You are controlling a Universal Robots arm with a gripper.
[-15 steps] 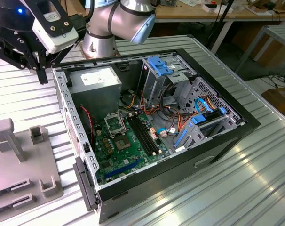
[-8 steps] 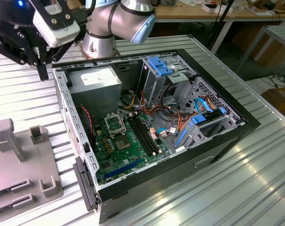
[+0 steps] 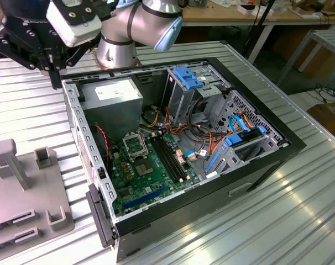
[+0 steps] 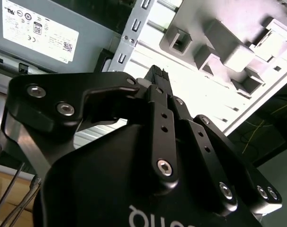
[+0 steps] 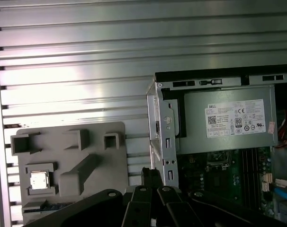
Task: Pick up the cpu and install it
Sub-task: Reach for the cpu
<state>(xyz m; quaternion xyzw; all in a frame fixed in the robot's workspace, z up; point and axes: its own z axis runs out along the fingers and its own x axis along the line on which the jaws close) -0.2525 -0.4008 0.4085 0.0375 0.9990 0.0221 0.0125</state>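
The cpu (image 5: 39, 180), a small silver-grey square chip, lies in a pocket of the grey holder block (image 5: 86, 161) on the ribbed table beside the computer case. In the exterior view my gripper (image 3: 57, 75) hangs above the case's back corner on that view's left, well above the table. Its black fingers (image 4: 155, 78) meet at the tip with nothing between them, so it is shut and holds nothing. The tip (image 5: 150, 174) sits between the holder block and the case wall. The square socket (image 3: 135, 145) lies on the green motherboard inside the case.
The open computer case (image 3: 278, 152) lies on its side, with a grey power supply (image 3: 115, 96), black memory slots (image 3: 170, 160), cables and blue drive brackets (image 3: 190, 77) inside. The grey holder block (image 3: 24, 193) has raised posts. A bench and a rack stand behind.
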